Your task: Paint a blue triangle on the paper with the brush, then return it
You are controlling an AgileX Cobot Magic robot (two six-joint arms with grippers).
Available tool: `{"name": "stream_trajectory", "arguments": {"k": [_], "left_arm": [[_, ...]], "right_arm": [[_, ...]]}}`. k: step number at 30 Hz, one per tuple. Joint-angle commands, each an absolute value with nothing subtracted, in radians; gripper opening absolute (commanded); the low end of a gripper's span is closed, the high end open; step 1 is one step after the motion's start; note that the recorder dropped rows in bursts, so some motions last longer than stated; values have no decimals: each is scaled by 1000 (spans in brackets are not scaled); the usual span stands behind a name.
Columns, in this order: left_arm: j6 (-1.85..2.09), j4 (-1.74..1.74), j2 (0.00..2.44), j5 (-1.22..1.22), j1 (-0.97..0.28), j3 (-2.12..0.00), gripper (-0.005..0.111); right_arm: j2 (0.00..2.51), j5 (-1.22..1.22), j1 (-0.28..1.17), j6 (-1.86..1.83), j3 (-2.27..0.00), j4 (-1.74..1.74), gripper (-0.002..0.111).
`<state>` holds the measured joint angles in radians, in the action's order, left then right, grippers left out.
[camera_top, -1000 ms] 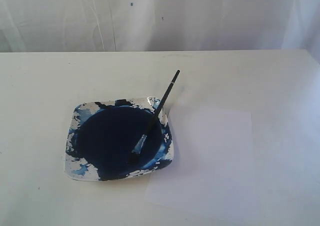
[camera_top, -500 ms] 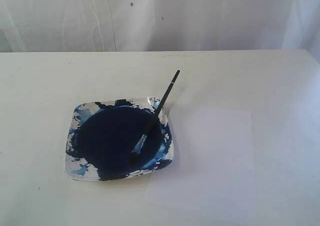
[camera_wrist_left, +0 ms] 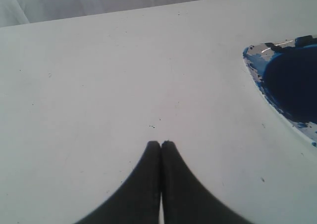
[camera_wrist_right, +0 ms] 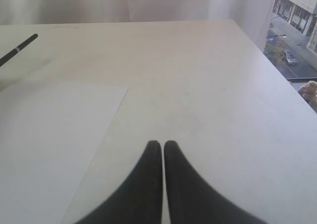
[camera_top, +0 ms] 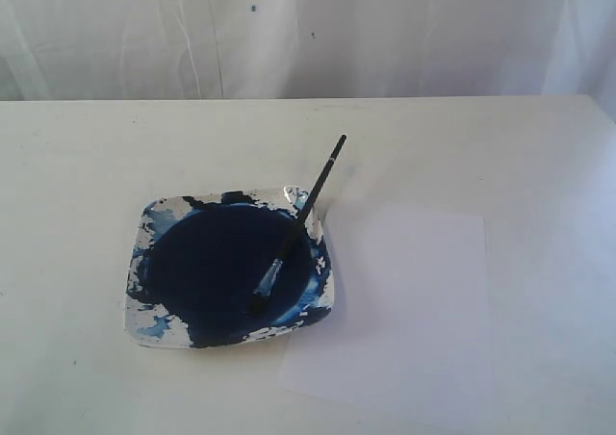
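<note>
While I watch from far away, both arms hang over the tabletop (camera_top: 96, 156) and hold nothing. My left jaws are pressed tight together. Bare tabletop lies under them, and the paint dish (camera_wrist_left: 253, 68) sits off to one side. My right jaws are clenched too, with only a thin line of light between the two black tips. They hang over bare tabletop, just beside the edge of the paper (camera_wrist_right: 49, 144). From that arm I can also see the far end of the brush (camera_wrist_right: 17, 49).

Looking from the exterior view, the brush lies in the dish. Its hairy tip sits in the dark blue paint (camera_top: 212, 271). Its black handle leans on the far right rim and sticks out past it, up in the air. The paper lies flat on the tabletop, just to the right of the dish, and it is plain white. A white cloth (camera_top: 385, 31) hangs behind the tabletop.
</note>
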<state>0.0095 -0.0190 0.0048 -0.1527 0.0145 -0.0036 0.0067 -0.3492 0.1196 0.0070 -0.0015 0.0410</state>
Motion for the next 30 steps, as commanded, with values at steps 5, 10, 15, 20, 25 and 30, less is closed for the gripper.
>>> {"name": "stream_trajectory", "arguments": {"k": [5, 10, 15, 20, 25, 30], "left_arm": [[0, -20, 0, -150, 10, 0, 0], [0, -20, 0, -150, 10, 0, 0], [0, -20, 0, -150, 10, 0, 0], [0, 0, 0, -13, 10, 0, 0], [-151, 20, 0, 588, 10, 0, 0], [-108, 107, 0, 757, 10, -84, 0]], "right_arm": [[0, -349, 122, 0, 0, 44, 3], [0, -349, 122, 0, 0, 44, 3], [0, -349, 122, 0, 0, 44, 3], [0, -349, 122, 0, 0, 44, 3], [0, -349, 122, 0, 0, 44, 3], [0, -349, 122, 0, 0, 44, 3]]}}
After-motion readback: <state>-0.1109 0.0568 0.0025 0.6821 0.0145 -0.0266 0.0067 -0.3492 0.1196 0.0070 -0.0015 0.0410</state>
